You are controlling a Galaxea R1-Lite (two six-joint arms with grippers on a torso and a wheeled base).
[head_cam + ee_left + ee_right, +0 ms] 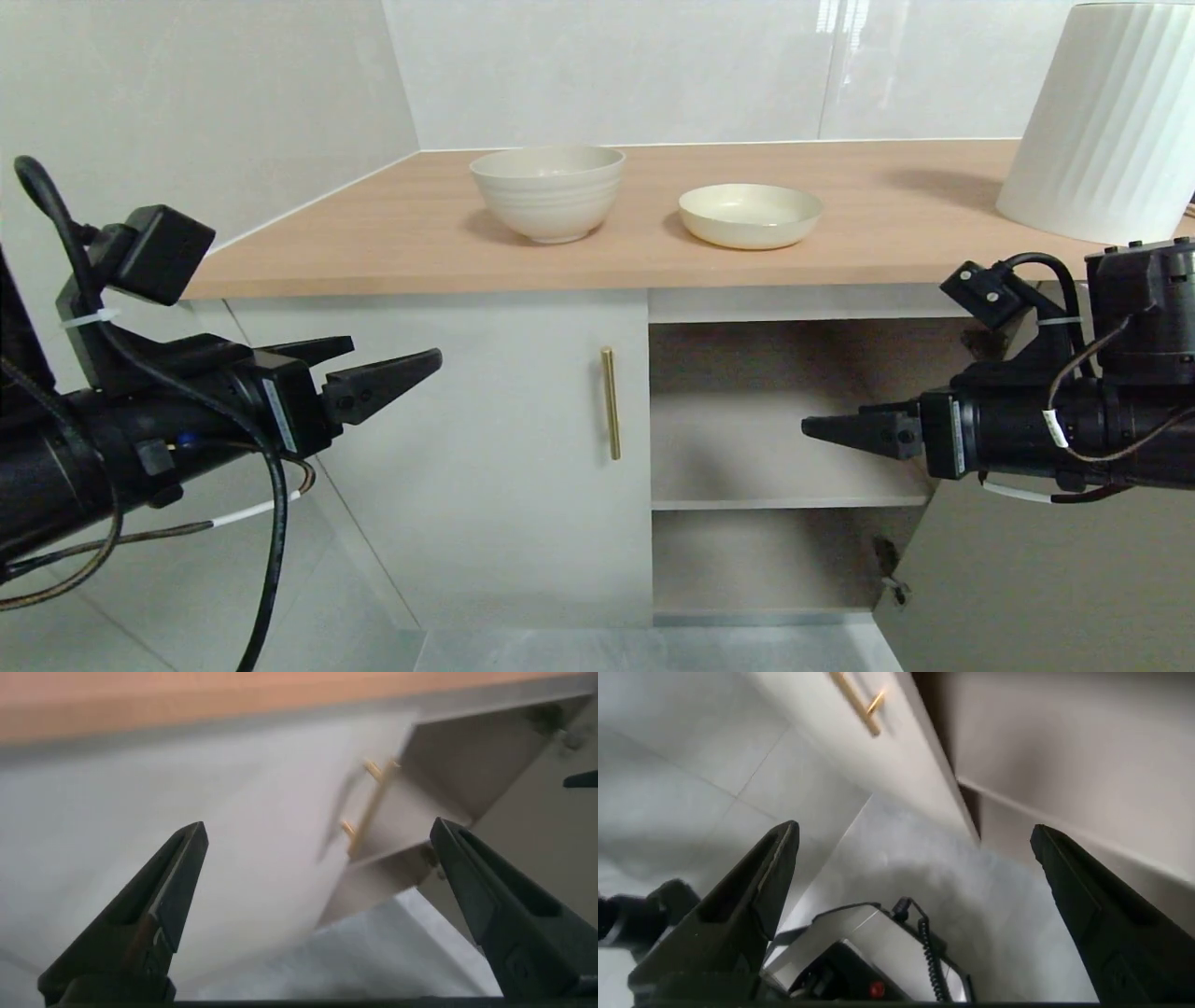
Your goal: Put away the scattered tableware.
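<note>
Head view, risks first: could shove bowl [548, 191] or dish [750, 215], the 2 side by side on counter [887, 233], by coming in too low; could clip lampshade [1111, 121] with right arm. Left gripper [373, 362] spread wide, empty, facing closed door [467, 448]; right gripper [836, 431] likewise spread, empty, before open shelf [784, 457].

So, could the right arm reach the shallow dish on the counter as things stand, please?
Probably yes. The right pincer hangs open below the counter edge, before the open cabinet, so it must rise first; the dish sits clear of the bowl.
</note>
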